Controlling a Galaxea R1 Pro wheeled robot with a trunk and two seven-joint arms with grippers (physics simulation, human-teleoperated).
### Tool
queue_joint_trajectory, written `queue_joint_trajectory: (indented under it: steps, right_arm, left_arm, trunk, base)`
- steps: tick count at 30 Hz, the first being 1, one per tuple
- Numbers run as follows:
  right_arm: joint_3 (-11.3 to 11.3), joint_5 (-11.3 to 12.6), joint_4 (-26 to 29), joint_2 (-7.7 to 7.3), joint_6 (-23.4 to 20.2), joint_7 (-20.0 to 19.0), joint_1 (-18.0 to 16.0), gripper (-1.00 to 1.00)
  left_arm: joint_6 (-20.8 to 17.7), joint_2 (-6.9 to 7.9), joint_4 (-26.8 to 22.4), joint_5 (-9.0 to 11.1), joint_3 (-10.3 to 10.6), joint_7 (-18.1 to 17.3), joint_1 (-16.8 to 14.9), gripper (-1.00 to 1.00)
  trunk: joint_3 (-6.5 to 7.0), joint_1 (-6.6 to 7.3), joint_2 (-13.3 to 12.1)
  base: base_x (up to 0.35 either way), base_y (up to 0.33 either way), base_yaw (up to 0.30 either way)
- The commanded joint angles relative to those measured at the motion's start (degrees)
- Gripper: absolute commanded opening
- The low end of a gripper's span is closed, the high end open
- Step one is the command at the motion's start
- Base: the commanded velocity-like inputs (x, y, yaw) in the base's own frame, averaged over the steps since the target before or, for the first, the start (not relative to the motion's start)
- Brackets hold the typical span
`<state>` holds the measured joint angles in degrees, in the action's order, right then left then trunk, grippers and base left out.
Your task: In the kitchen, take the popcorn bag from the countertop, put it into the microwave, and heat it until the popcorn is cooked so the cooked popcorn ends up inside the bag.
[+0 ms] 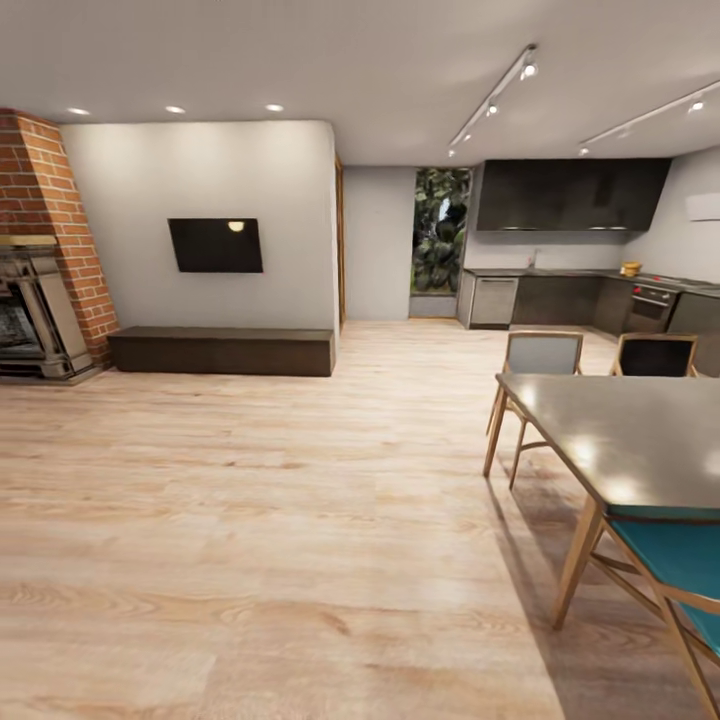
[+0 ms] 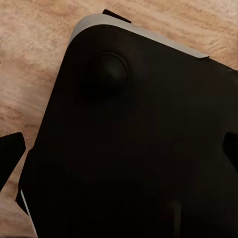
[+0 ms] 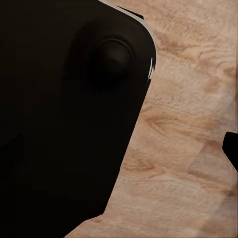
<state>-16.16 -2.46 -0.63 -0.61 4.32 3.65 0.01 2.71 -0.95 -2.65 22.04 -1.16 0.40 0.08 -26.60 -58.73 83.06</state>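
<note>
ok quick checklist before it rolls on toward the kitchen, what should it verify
1. Kitchen in sight, far right ahead: ok.
2. Wood floor open between here and there: ok.
3. Dining table and chairs close on the right, route must pass left of them: not ok yet.
4. Countertop visible: ok.
5. Popcorn bag and microwave located: cannot tell, too far.
6. Gripper state: cannot tell; wrist views show the dark robot base over floor.

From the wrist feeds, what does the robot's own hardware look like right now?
Little is visible. Both wrist views look down on a black rounded body panel with a round raised knob and a pale grey edge, over wood floor. Dark finger tips just enter the frame edges; no cables or markings show.
</note>
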Motion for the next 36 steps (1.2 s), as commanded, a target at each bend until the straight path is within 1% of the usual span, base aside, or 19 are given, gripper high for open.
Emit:
queue_joint_trajectory:
  steps: [1, 4, 7, 20, 33, 36]
  right_arm:
    - [-0.1, -0.3, -0.1, 0.00, 0.2, 0.2, 0.0, 1.00]
    - [0.2, 0.0, -0.1, 0.05, 0.3, 0.2, 0.0, 1.00]
    - [0.4, 0.0, -0.1, 0.13, 0.2, 0.2, 0.0, 1.00]
    - [0.3, -0.6, -0.1, 0.13, 0.6, 0.2, 0.0, 1.00]
    - [0.5, -0.1, -0.1, 0.09, 0.4, 0.2, 0.0, 1.00]
    - [0.5, -0.2, -0.1, 0.42, 0.2, 0.2, 0.0, 1.00]
  left_arm:
    - [0.1, -0.02, 0.0, 0.2, -0.1, 0.0, 0.0, 1.00]
    - [0.1, -0.02, 0.0, 0.2, 0.0, 0.0, 0.0, 1.00]
    - [-0.3, -0.02, 0.0, 0.1, 0.2, 0.0, 0.0, 1.00]
    - [-0.9, -0.09, 0.0, -0.3, 0.4, -0.1, 0.0, 1.00]
    - [-1.0, -0.08, 0.0, -0.4, 0.6, -0.4, 0.0, 1.00]
    - [-1.0, -0.06, 0.0, -0.4, 0.6, -0.4, 0.0, 1.00]
  trunk:
    - [-0.03, 0.00, 0.0]
    - [-0.03, 0.00, 0.0]
    - [-0.03, 0.00, 0.0]
    - [-0.03, 0.00, 0.0]
    - [-0.03, 0.00, 0.0]
    - [-0.03, 0.00, 0.0]
  base:
    - [0.000, 0.000, 0.292]
    - [0.087, 0.000, 0.115]
    - [0.276, 0.000, 0.019]
    - [0.322, 0.000, 0.001]
    - [0.325, 0.000, 0.000]
    - [0.325, 0.000, 0.000]
